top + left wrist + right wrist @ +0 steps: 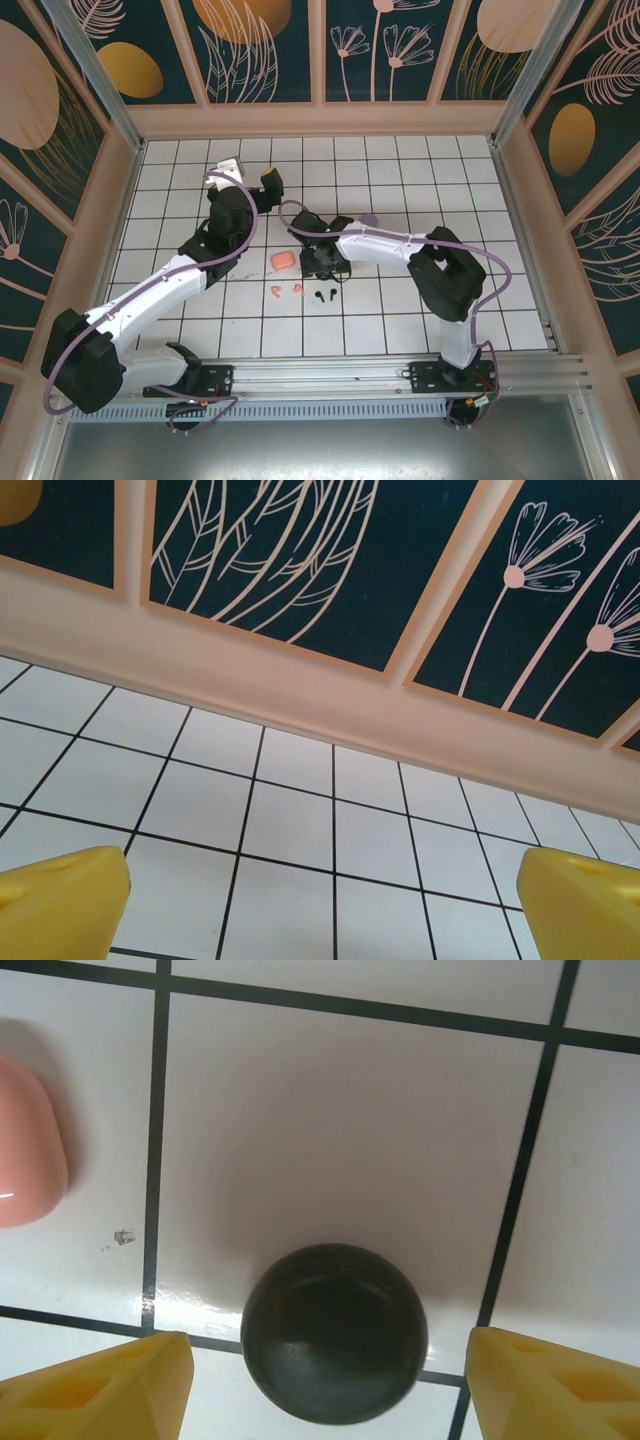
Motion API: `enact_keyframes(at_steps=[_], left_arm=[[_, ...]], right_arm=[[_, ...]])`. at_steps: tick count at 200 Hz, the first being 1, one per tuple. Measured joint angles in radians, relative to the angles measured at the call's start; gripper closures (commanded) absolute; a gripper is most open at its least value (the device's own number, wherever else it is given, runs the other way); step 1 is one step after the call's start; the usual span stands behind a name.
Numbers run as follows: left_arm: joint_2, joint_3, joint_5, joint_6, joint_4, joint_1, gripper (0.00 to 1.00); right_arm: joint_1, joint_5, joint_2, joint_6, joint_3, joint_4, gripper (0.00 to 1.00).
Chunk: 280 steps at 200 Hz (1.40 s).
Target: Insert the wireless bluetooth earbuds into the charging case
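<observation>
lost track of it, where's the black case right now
In the right wrist view, the black case sits between the right gripper's open fingers, untouched, with the salmon case towards the left edge.

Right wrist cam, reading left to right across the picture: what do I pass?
pink case at the left edge → black case → pincer fingertip at the right. The other fingertip overlaps the pink case's span, so it is left out.
</observation>
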Motion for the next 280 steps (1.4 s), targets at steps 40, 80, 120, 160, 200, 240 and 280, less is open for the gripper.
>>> enact_keyframes(at_steps=[40,80,120,160,200,240,280], left_arm=[[-0.023,-0.008,0.0,-0.001,-0.001,0.0,0.01],[-0.022,-0.008,0.008,-0.015,-0.012,0.0,0.01],[-0.008,-0.008,0.012,-0.023,-0.032,0.0,0.01],[-0.003,-0.008,0.012,-0.034,-0.036,0.0,0.01],[-0.002,-0.008,0.012,-0.041,-0.036,0.0,0.01],[-0.002,-0.008,0.016,-0.044,-0.036,0.0,0.01],[0.002,-0.007,0.029,-0.047,-0.036,0.0,0.02]], right_arm=[[0.003,0.002,0.043,0.004,0.027,0.0,0.34],[0.003,0.002,0.054,0.019,0.03,0.0,0.37],[0.003,0.002,0.055,0.026,0.03,0.001,0.41],[0.003,0.002,0.059,0.027,0.029,0.002,0.41],[0.003,0.002,0.081,0.031,0.028,0.006,0.42],[0.003,0.005,0.081,0.034,0.027,0.01,0.44],[0.002,0.008,0.08,0.04,0.027,0.012,0.61]])
